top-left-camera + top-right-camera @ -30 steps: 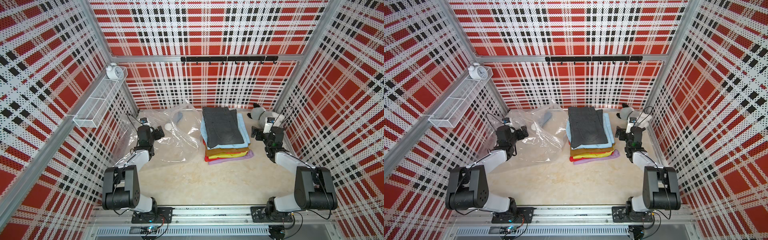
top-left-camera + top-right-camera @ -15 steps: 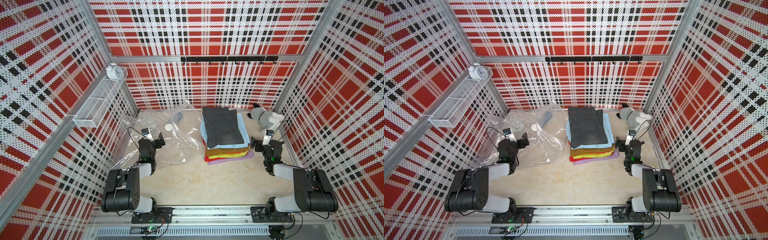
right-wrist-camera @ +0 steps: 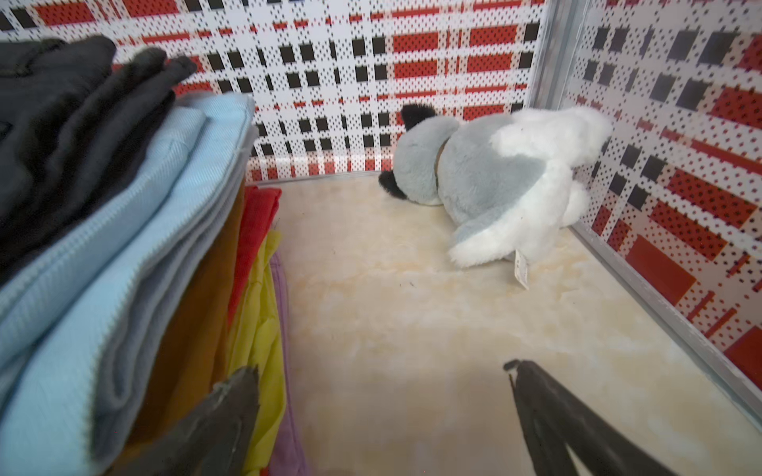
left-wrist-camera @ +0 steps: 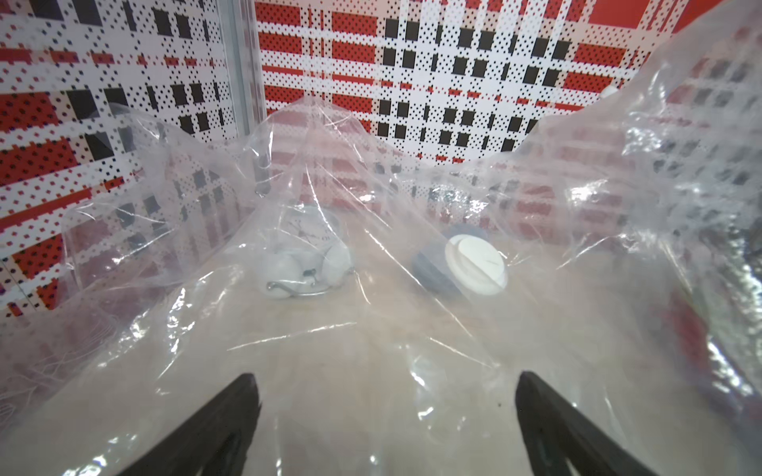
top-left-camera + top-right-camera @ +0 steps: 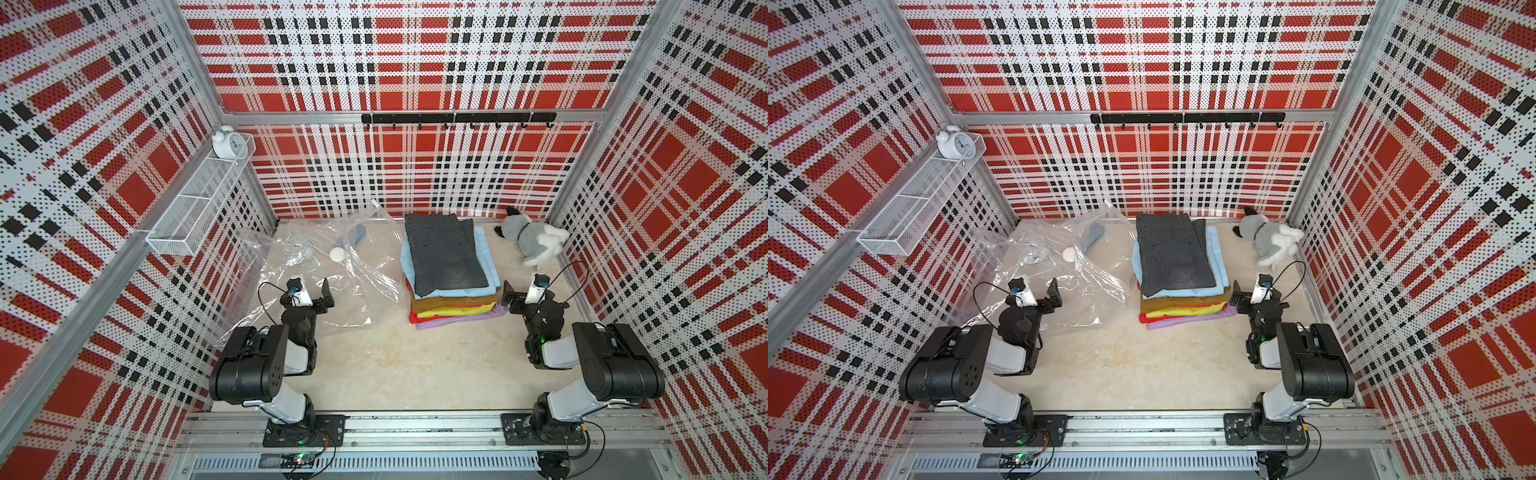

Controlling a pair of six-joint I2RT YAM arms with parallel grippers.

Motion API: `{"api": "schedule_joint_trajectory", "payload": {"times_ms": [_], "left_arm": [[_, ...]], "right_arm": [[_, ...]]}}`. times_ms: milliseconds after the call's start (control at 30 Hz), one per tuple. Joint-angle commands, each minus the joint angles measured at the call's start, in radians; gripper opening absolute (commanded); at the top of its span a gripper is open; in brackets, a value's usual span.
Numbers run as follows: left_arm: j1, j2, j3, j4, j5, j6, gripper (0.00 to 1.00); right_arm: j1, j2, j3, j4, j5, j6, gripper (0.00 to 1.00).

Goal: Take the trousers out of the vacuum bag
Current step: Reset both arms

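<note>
The trousers [image 5: 446,257] [image 5: 1173,257] are a folded stack on the table, dark grey denim on top and lilac at the bottom. They lie outside the vacuum bag [image 5: 332,270] [image 5: 1059,270], just right of it. The bag is crumpled and transparent, with a white valve cap [image 5: 337,254] [image 4: 476,263]. My left gripper [image 5: 311,289] [image 4: 385,379] is open over the bag's near part, holding nothing. My right gripper [image 5: 524,293] [image 3: 379,369] is open beside the stack's right edge [image 3: 255,329], one finger close to the yellow and lilac layers.
A grey-white plush toy [image 5: 530,241] [image 3: 486,181] lies in the back right corner. A small white clock-like object [image 4: 305,255] and a blue-grey item [image 5: 356,237] show through the bag. A wire shelf [image 5: 199,208] with an alarm clock [image 5: 227,143] hangs on the left wall.
Both arms have drawn back toward the front edge, away from the bag and the plush toy. Both grippers stayed open. The trousers stack has not moved.
</note>
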Motion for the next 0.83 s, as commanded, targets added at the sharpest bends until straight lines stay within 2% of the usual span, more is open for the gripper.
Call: {"api": "schedule_joint_trajectory", "payload": {"times_ms": [0,800], "left_arm": [[-0.015,0.006,0.02,0.044,-0.045,0.017,0.98],[-0.052,0.003,0.037,0.002,-0.119,0.043,0.98]], "right_arm": [[0.013,0.009,0.015,0.036,0.034,-0.011,1.0],[0.026,0.008,0.033,0.004,0.048,-0.023,1.0]]}}
